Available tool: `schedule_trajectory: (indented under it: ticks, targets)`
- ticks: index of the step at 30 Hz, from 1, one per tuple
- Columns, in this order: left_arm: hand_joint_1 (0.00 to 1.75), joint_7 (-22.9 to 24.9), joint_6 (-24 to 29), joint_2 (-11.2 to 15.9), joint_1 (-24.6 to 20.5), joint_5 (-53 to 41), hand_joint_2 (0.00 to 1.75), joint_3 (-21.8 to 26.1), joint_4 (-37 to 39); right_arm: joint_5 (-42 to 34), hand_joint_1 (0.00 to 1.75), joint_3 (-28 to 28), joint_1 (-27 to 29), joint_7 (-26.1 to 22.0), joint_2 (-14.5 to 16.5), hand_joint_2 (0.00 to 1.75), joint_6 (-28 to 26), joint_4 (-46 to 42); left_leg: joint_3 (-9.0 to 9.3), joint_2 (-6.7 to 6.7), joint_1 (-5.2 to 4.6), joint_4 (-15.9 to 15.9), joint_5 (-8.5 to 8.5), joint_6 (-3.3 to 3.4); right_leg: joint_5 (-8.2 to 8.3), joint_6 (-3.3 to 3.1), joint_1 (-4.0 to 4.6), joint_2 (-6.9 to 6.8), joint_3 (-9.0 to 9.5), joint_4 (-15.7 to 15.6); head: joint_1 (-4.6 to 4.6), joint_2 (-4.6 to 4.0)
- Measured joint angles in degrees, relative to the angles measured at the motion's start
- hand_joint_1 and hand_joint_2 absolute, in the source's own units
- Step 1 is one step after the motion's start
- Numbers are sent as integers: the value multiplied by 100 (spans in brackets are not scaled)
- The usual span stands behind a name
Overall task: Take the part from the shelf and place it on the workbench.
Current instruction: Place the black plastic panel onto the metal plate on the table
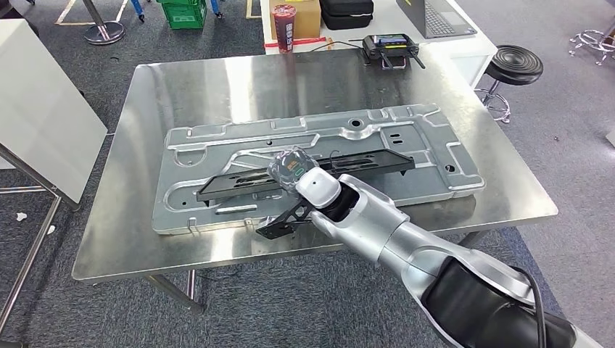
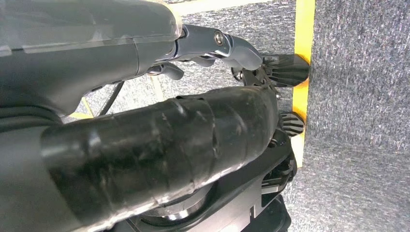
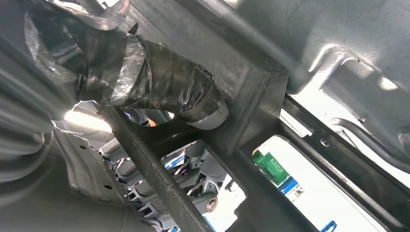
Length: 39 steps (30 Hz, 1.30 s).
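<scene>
The robot's right hand (image 1: 294, 168) reached over the shiny steel surface (image 1: 181, 87). A long black part (image 1: 239, 183) lay across a big flat grey metal plate (image 1: 406, 138), which lay on that surface. The right hand was on the middle of the black part. In the right wrist view, its taped thumb (image 3: 164, 87) pressed against one side of the part's black bar (image 3: 251, 92), and its darker fingers (image 3: 203, 186) showed through the holes from the other side. So the hand gripped the part. A small black bracket (image 1: 279, 223) stuck out under the silver wrist, near the front edge of the surface.

The left hand (image 2: 212, 50) hung low over grey carpet (image 2: 358, 96) with a yellow stripe (image 2: 304, 29). Its fingers were curled in a bit, and I could not tell if they were open or closed. I saw nothing in them.

Past the far edge of the surface stood a red cup (image 1: 283, 26), a black handset (image 1: 391, 48), a black case (image 1: 347, 12) and a laptop (image 1: 439, 16). A black stool (image 1: 514, 65) stood off to the right, and a green crate (image 1: 183, 12) sat on the floor.
</scene>
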Motion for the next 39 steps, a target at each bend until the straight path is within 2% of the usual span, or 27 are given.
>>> schedule_trajectory:
  ticks: [39]
  targets:
    - [0, 0, 0, 0, 0, -1, 0, 0, -1, 0, 169, 4, -3, 0, 2, 175, 0, 7, 1, 0, 0, 0, 0, 0, 0, 0, 0, 0, 0, 0, 0, 0]
